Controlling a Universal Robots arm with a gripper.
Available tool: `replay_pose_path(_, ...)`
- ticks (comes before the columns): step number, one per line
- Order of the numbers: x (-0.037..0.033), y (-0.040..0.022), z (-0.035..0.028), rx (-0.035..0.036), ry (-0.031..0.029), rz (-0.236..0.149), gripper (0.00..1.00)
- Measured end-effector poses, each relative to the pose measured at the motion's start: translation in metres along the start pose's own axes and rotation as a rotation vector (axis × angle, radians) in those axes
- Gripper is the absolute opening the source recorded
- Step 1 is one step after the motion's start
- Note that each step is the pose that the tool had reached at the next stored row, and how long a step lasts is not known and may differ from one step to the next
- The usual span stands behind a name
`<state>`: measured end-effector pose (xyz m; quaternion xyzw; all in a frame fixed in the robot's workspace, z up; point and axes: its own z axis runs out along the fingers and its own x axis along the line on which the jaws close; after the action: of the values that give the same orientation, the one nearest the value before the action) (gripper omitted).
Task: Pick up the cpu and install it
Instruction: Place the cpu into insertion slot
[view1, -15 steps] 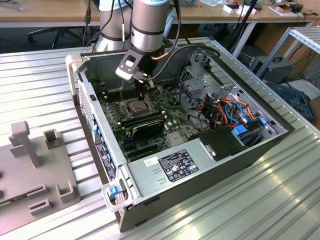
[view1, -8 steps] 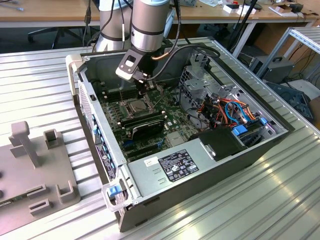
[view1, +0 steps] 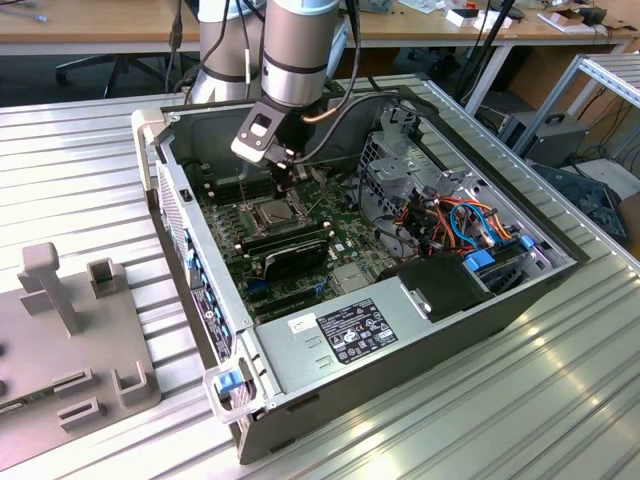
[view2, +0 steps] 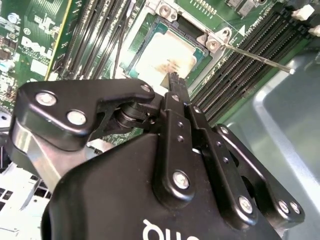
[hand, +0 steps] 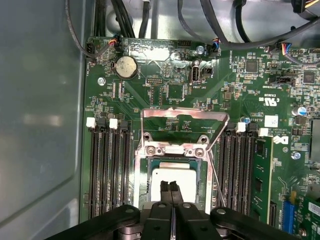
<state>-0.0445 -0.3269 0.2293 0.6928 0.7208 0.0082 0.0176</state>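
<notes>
A ribbed metal table (view1: 520, 400) carries an open computer case (view1: 420, 372) lying on its side. Inside it are a grey power supply (view1: 345, 328), bundled cables (view1: 455, 225) and a green motherboard (hand: 240, 100) with long black memory slots (hand: 107, 170). At the board's middle, the socket (hand: 172, 149) stands with its metal load plate (hand: 184, 116) swung up, and the cpu (hand: 189, 179) lies flat inside the socket frame. The arm (view1: 298, 50) reaches steeply down into the case. Its gripper (hand: 171, 186) hangs directly over the cpu with its two fingers pressed together and nothing between them; whether the tips touch the chip cannot be told.
</notes>
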Motion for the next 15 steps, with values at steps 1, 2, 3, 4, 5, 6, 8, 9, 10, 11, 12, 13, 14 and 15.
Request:
replay_pose_path(1,0.0000,-0.0001,0.0022,0.0001,-0.0001,0.000,0.11)
replay_pose_path(2,0.0000,-0.0001,0.0043,0.0001,-0.0003,0.000,0.11)
replay_pose_path(3,0.0001,-0.0002,0.0060,0.0000,-0.0002,0.000,0.11)
replay_pose_path(4,0.0001,-0.0003,0.0088,0.0000,-0.0004,0.000,0.11)
replay_pose_path(5,0.0001,-0.0004,0.0104,0.0001,-0.0006,0.000,0.11)
replay_pose_path(6,0.0001,-0.0005,0.0128,0.0001,-0.0008,0.000,0.11)
replay_pose_path(8,0.0001,-0.0006,0.0168,0.0001,-0.0010,0.000,0.11)
replay_pose_path(9,0.0002,-0.0007,0.0178,0.0001,-0.0011,0.000,0.11)
replay_pose_path(10,0.0001,-0.0007,0.0182,0.0001,-0.0012,0.000,0.11)
replay_pose_path(11,0.0001,-0.0007,0.0182,0.0003,-0.0015,0.000,0.11)
replay_pose_path(12,0.0002,-0.0007,0.0189,-0.0001,-0.0011,0.000,0.11)
replay_pose_path(13,0.0002,-0.0008,0.0199,0.0001,-0.0012,0.000,0.11)
replay_pose_path(14,0.0002,-0.0009,0.0213,0.0001,-0.0013,0.000,0.11)
replay_pose_path(15,0.0002,-0.0009,0.0221,0.0001,-0.0015,0.002,0.11)
